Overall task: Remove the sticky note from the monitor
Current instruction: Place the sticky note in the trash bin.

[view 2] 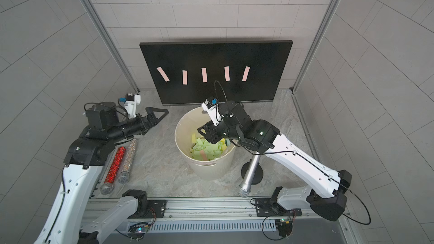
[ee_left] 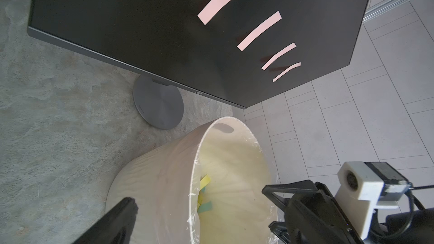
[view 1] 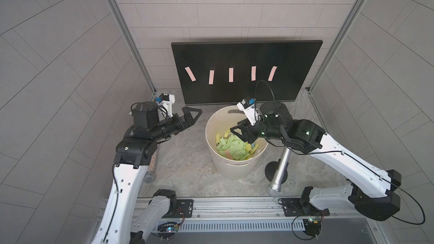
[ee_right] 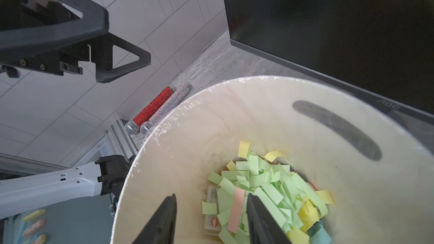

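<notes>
**Right end effector hanging open over the bucket, five notes sitting on the screen**

The monitor (view 1: 246, 55) (view 2: 216, 55) is standing upright at the back of the table (view 1: 187, 160), its dark screen facing the arms. Five pink sticky notes (view 1: 231, 74) (view 2: 204, 75) are sitting in a row across the middle of the screen. The middle ones are running nearly straight up and down, and the outer two are leaning outward at the top.

Just in front of the monitor, the cream bucket (view 1: 234, 170) (view 2: 211, 170) is standing on the table. It is holding a heap of green and yellow paper slips (view 1: 231, 146) (ee_right: 270, 184).

The right end effector (view 1: 233, 129) (ee_right: 211, 195) is hovering over the bucket's mouth. In the right wrist view its two fingers (ee_right: 164, 219) are standing clearly apart and are gripping nothing. Between them in that view, a pink strip (ee_right: 237, 210) (view 1: 227, 154) is lying on top of the green slips.

The left end effector (view 1: 192, 113) (view 2: 157, 111) is hanging above the table to the left of the bucket, near the monitor's lower left corner. Its fingers are spread wide and are holding nothing.

A red microphone (view 2: 115, 165) and a glittery silver microphone (view 2: 128, 160) are lying side by side on the table under the left arm. Another microphone (view 1: 279, 172) (view 2: 250, 172) is leaning on a round-based stand to the right of the bucket, under the right arm.
</notes>
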`<state>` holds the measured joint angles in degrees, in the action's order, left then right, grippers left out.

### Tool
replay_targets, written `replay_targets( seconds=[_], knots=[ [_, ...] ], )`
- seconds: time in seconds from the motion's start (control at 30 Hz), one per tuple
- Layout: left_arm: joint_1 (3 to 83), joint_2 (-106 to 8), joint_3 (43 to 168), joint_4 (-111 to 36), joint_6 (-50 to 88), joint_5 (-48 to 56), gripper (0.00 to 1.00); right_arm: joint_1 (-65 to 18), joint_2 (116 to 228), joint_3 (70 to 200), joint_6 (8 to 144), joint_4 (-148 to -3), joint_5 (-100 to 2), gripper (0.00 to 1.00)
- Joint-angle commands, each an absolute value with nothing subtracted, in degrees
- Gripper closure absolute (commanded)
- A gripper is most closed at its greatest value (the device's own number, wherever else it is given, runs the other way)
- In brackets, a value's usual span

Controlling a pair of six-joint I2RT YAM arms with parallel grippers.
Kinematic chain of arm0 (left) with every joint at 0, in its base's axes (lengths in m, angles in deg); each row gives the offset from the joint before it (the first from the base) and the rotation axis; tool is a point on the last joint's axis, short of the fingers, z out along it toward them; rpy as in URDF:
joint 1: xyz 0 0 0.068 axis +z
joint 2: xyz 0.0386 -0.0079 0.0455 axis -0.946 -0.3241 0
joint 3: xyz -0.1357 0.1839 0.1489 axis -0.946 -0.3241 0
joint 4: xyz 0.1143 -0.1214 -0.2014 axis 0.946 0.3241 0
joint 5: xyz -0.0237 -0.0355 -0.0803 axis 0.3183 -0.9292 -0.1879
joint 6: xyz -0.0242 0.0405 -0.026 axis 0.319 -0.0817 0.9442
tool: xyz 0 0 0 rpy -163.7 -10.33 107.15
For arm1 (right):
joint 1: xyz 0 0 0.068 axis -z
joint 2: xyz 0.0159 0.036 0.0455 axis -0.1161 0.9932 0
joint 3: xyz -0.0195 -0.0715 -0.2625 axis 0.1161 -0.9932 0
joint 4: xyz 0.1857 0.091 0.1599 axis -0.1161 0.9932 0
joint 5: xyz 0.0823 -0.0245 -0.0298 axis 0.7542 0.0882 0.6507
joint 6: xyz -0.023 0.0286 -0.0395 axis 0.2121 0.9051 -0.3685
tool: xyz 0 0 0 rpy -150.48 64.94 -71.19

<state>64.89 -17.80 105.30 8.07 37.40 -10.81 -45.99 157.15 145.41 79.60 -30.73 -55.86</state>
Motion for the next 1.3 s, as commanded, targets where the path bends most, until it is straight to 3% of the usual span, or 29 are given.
replay_targets(
  seconds=[0.0,0.5,0.73,1.0,1.27],
  knots=[
    [64.66,-17.84,104.46,8.46,37.05,-11.29,0.00,-44.52,155.89,147.30,78.28,-29.20,-58.34,0.45],
    [64.65,-17.75,101.47,6.69,36.78,-10.41,0.00,-17.21,151.04,142.44,87.16,-37.40,-41.53,0.34],
    [64.67,-18.04,100.45,6.16,36.37,-10.04,0.00,-5.03,150.84,136.27,96.84,-48.51,-32.27,0.32],
    [64.60,-18.61,99.79,5.66,36.25,-9.95,0.00,2.19,152.52,129.56,108.84,-64.43,-29.37,0.31],
    [64.66,-18.72,99.52,5.36,36.46,-10.22,0.00,3.64,157.52,125.91,121.26,-79.76,-27.68,0.31]
  ],
)
